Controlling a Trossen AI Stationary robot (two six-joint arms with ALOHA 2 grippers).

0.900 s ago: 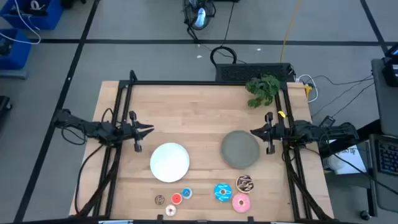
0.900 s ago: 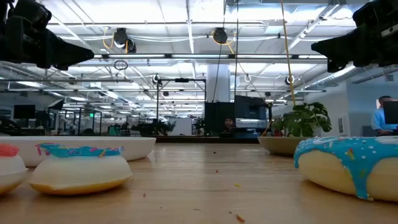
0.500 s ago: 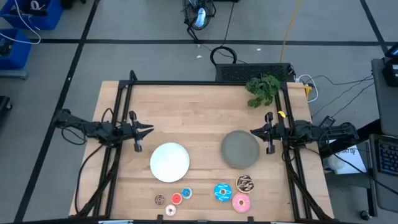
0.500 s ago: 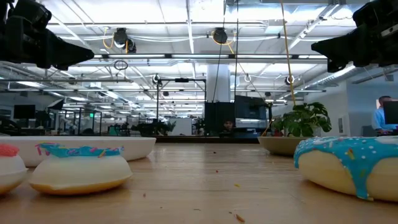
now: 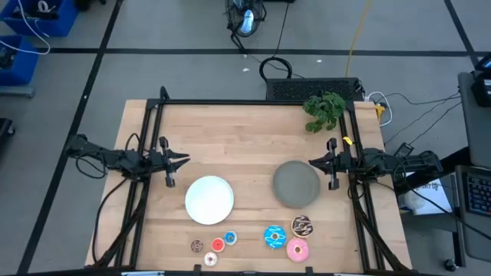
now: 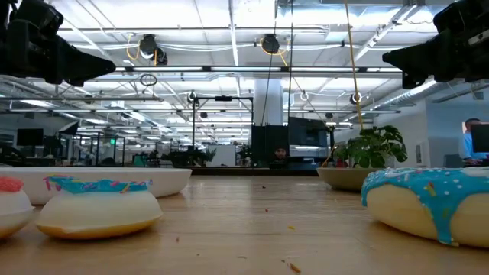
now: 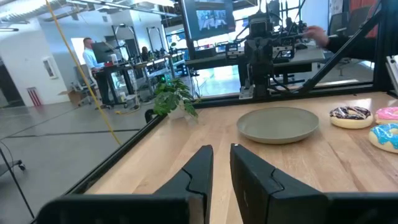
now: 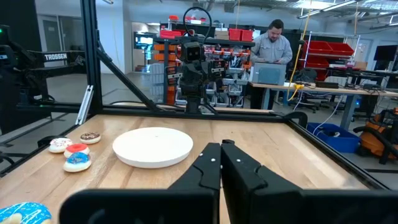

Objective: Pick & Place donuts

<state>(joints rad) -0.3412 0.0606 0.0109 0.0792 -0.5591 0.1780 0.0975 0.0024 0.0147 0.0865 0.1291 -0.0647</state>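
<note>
while the donuts (image 5: pixel 265 236) lay on the desk (image 5: pixel 245 130), the left gripper (image 5: pixel 182 160) stood slightly apart and the right gripper (image 5: pixel 313 162) sat together.

Wooden table (image 5: pixel 245 138), light planks inside a dark frame. A white plate (image 5: pixel 209 199) lies left of centre, a grey plate (image 5: pixel 296 184) right of it. At the near edge sit four tiny donuts (image 5: pixel 214 247) and, well apart from them, three larger donuts (image 5: pixel 288 236). A leafy plant (image 5: pixel 324 110) stands at the far right corner, possibly potted.
</note>
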